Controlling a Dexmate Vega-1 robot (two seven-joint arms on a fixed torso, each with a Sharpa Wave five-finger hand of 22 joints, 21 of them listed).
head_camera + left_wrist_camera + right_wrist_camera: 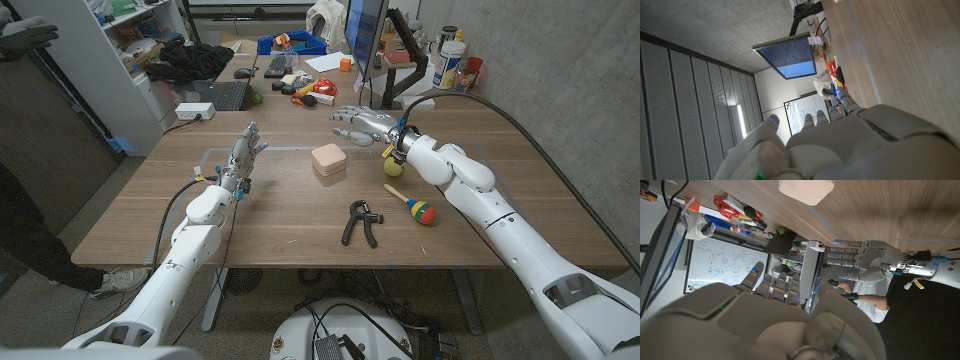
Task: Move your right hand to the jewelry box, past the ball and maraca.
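The jewelry box [329, 160], a small pale pink case with rounded corners, sits closed near the middle of the wooden table [150, 215]. In the right wrist view it appears as a pale rounded block [806, 189] lying on the wood grain.

The right hand [358, 122] is over the far part of the table, to the right of the box and a little farther back, apart from it. Its fingers are stretched out and spread, pointing toward the left, and it holds nothing. The right wrist view shows the back of this hand [775, 315] with its fingertips reaching out.

The ball [394, 167], yellow-green, lies just below the right forearm, to the right of the box. The maraca [412, 204] lies nearer, its wooden handle pointing toward the ball and its coloured head toward the near right. A black hand gripper [361, 222] lies left of the maraca, nearer than the box.

The left hand [243, 152] stands on the left side of the table, well apart from the box, fingers extended toward the far side and empty. It also shows in the right wrist view [858, 260], fingers straight and apart. The left wrist view shows the back of this hand [840, 145] beside the tabletop.

Clutter, a keyboard [223, 96] and a monitor [364, 35] stand at the far edge.
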